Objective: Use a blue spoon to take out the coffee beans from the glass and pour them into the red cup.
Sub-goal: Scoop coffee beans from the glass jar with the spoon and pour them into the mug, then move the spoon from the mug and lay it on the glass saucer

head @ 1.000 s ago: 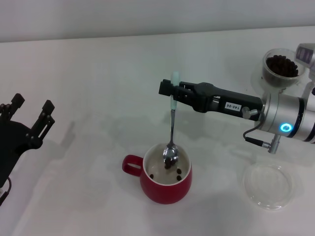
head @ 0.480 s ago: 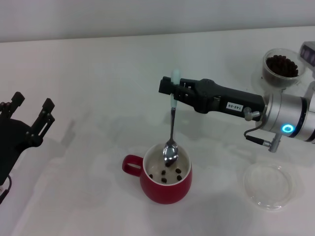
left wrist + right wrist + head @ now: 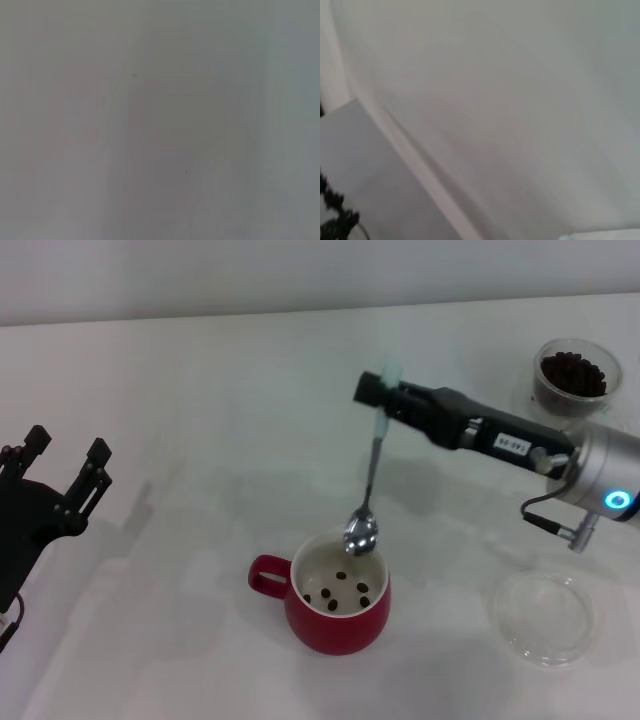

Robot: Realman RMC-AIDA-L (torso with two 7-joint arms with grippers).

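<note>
1. Since the earlier frame, the right end effector (image 3: 380,405) has risen and shifted right; the blue spoon (image 3: 368,490) now hangs clear above the red cup (image 3: 337,615), bowl empty.
2. Coffee beans (image 3: 344,591) lie in the cup.
3. Right end effector pinches the spoon handle, long axis near vertical.
4. Left end effector (image 3: 62,465), spread, sits parked at the counter (image 3: 200,390) edge.
5. The glass (image 3: 572,375) stands far right, nearer the right arm.

Right end effector (image 3: 380,402) sat above the desk (image 3: 200,390), spoon (image 3: 368,492) hanging down from it. Cup (image 3: 337,604) stood below and slightly left of it, beans (image 3: 343,590) inside, spoon bowl over the cup's rim. Glass (image 3: 573,378) stood well to its right, farther back; dish (image 3: 545,618) right and nearer. Left end effector (image 3: 60,462) was far left.
</note>
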